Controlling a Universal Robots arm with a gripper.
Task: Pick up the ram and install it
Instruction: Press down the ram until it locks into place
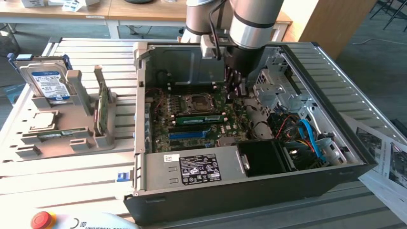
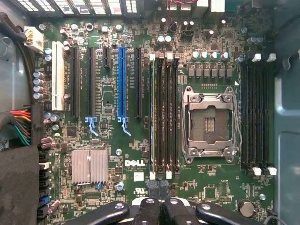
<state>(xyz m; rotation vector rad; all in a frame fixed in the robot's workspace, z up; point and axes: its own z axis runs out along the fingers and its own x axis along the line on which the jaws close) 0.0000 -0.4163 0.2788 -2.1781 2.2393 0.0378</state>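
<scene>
Jaws: gripper [image 2: 159,190] pressed together, nothing seen between, above the motherboard [image 2: 112,187].
Ram: ram [image 2: 152,117] stood in a slot near the socket [image 2: 209,123].
Risk: probably an off-centre push, which could tilt the stick and leave it half-seated.

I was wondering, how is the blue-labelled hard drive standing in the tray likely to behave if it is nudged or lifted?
The hard drive looks like a rigid metal box, so it is probably stiff and fairly heavy for its size. It stands on edge, but the grey holder beside it should resist tipping. Its smooth casing may be somewhat slippery.
</scene>
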